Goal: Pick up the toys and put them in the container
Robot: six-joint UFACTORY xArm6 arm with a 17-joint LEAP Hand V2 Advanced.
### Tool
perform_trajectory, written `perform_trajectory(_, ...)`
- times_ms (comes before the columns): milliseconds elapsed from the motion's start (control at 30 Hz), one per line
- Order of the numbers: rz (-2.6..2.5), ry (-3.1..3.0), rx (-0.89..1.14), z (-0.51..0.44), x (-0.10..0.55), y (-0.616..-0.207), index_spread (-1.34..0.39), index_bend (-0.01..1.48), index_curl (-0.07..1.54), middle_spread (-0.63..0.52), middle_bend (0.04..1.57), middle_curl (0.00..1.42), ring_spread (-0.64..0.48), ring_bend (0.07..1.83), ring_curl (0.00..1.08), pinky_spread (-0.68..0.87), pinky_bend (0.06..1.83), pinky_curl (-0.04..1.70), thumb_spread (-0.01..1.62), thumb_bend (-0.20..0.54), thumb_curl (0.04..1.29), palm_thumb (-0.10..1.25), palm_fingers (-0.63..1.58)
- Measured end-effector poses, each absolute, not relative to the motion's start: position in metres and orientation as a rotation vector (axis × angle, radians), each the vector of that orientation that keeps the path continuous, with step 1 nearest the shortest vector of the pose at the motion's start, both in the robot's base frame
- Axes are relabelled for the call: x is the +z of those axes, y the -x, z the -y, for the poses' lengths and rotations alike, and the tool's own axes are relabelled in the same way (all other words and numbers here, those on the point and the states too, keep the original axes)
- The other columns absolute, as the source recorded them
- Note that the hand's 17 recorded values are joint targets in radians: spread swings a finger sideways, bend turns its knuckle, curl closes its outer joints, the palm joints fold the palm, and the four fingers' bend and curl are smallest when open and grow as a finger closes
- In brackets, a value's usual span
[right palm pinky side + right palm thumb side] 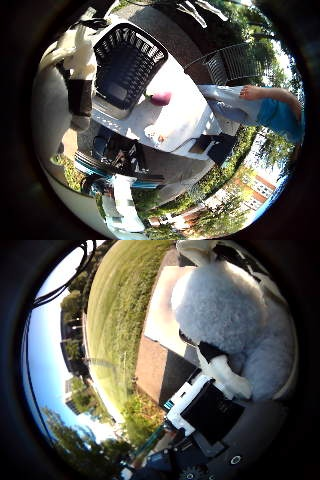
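Note:
A white fluffy plush toy [220, 305] fills much of the thumb side view, close against the palm. My right hand [207, 412] is shut on it, with a white fingertip [227, 377] curled across its fur. Well below the hand stands a white table [187, 117]. The container, a black slatted basket [127, 62], sits on one end of it. A purple toy [161, 98] lies on the tabletop just beside the basket, and a small orange piece [161, 138] lies further along. One black and white finger [80, 95] hangs in front of the basket's side.
A dark box [206, 143] sits at the table's edge. A grey slatted chair [235, 60] stands beside the table. The ground around is paved [160, 370], with a lawn [117, 315] beyond. Dark and blue gear [117, 155] lies under the table.

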State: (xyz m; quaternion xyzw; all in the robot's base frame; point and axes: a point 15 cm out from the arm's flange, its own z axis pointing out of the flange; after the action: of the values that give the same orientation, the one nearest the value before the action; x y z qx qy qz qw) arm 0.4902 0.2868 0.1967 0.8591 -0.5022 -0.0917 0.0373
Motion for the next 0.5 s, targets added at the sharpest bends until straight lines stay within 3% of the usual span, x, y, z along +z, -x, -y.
perform_trajectory(33, 1.548, -2.626, -0.284, -0.290, 0.179, -0.494, -0.98, 0.60, 1.35, -0.12, 1.38, 0.90, -0.06, 1.54, 0.78, 0.16, 1.57, 0.82, 1.15, -0.031, 0.76, 0.82, 0.63)
perform_trajectory(100, 1.561, -2.612, -0.288, -0.287, 0.153, -0.502, -0.95, 0.54, 1.30, -0.11, 1.17, 0.82, 0.00, 1.42, 0.75, 0.19, 1.51, 0.81, 1.17, -0.036, 0.73, 0.79, 0.36)
perform_trajectory(133, 1.566, -2.601, -0.295, -0.282, 0.147, -0.504, -0.91, 0.44, 1.24, -0.09, 0.96, 0.75, 0.05, 1.32, 0.73, 0.22, 1.46, 0.82, 1.17, -0.041, 0.71, 0.77, -0.05)
perform_trajectory(167, 1.552, -2.603, -0.304, -0.278, 0.143, -0.505, -0.86, 0.40, 1.16, -0.06, 0.75, 0.65, 0.11, 1.09, 0.64, 0.27, 1.35, 0.76, 1.18, -0.036, 0.68, 0.75, -0.28)
perform_trajectory(233, 1.514, -2.627, -0.317, -0.268, 0.142, -0.509, -0.83, 0.35, 1.10, -0.03, 0.63, 0.59, 0.15, 0.96, 0.56, 0.30, 1.29, 0.71, 1.18, -0.031, 0.67, 0.75, -0.31)
perform_trajectory(267, 1.497, -2.636, -0.330, -0.259, 0.142, -0.512, -0.78, 0.25, 1.01, 0.00, 0.50, 0.52, 0.20, 0.83, 0.48, 0.34, 1.22, 0.65, 1.18, -0.024, 0.65, 0.76, -0.28)
perform_trajectory(500, 1.451, -2.603, -0.498, -0.207, 0.221, -0.479, -0.64, 0.10, 0.76, 0.05, 0.27, 0.41, 0.27, 0.66, 0.37, 0.43, 1.06, 0.54, 1.17, -0.021, 0.60, 0.78, -0.13)
